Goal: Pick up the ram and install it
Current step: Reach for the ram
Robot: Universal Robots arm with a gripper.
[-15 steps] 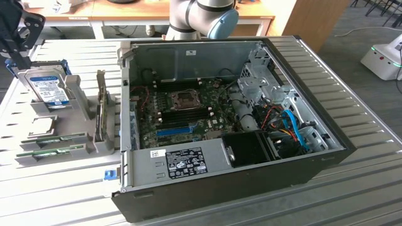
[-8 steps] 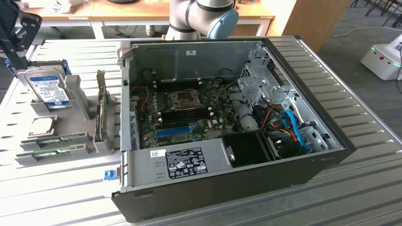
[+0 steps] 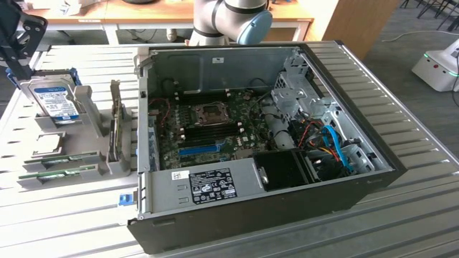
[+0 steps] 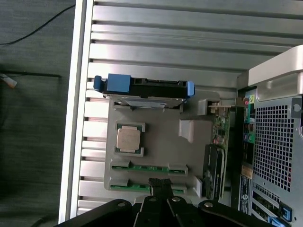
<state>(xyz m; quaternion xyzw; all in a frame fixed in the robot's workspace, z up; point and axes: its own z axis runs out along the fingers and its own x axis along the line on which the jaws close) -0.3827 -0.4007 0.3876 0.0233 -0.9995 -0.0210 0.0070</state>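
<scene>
Two ram sticks, thin green boards, lie in slots of a grey holder (image 4: 156, 142) on the table: one (image 4: 149, 168) (image 3: 61, 159) and a second (image 4: 137, 187) (image 3: 57, 174) beside it. My gripper (image 4: 160, 183) is shut with nothing in it, and its tips hover over the middle of the second stick. In the exterior view the gripper (image 3: 21, 54) hangs well above the holder, at that view's far left. The open computer case (image 3: 358, 177) shows its motherboard (image 3: 215, 123) with long dark memory slots (image 3: 212, 130) beside the processor socket.
The holder also carries a hard drive (image 4: 144, 87) in a blue bracket, a processor chip (image 4: 129, 139) and an upright expansion card (image 4: 215, 165). The case's rear panel (image 4: 274, 142) stands close beside the holder. The slatted metal table's edge (image 4: 75, 118) runs along the holder's other side.
</scene>
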